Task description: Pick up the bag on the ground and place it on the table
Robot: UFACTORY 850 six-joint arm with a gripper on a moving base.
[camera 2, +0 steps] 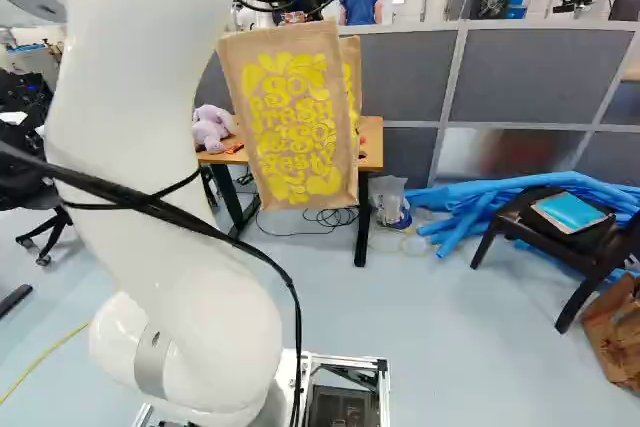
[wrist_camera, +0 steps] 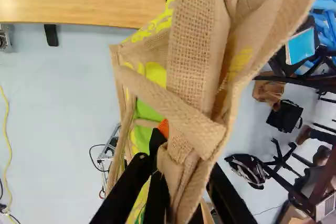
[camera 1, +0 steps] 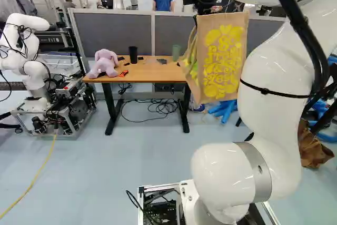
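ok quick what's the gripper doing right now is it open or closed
Gripper: closed, holding the tan bag up off the floor.

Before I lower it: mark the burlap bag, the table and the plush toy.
burlap bag (camera 2: 290, 117): right base view, front panel
table (camera 1: 150, 73): left base view, bare wooden top
plush toy (camera 1: 105, 67): left base view, body

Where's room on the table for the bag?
The table has a bare front strip, right of the red thing in the left base view. It's crowded behind, with a black cup and green cup, and at the plush toy's end.
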